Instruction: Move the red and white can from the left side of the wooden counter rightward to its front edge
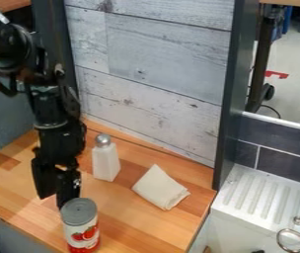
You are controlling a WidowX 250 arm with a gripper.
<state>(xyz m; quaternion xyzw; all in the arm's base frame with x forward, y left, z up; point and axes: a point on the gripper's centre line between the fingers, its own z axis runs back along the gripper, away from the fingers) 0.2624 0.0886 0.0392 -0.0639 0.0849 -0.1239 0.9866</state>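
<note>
Gripper hangs by a can, contact unclear, base cropped.

a white, angular shaker with a rounded silver top stood upright on a light brown wooden counter, near a folded cream cloth that lay flat. behind them rose a whitewashed plank panel, edged on the right by a dark grey post. beyond the post, a white ridged drainboard sat below dark grey rectangular tiles (with pale lines between them), and curled silver metal rings showed at the lower right.
</note>
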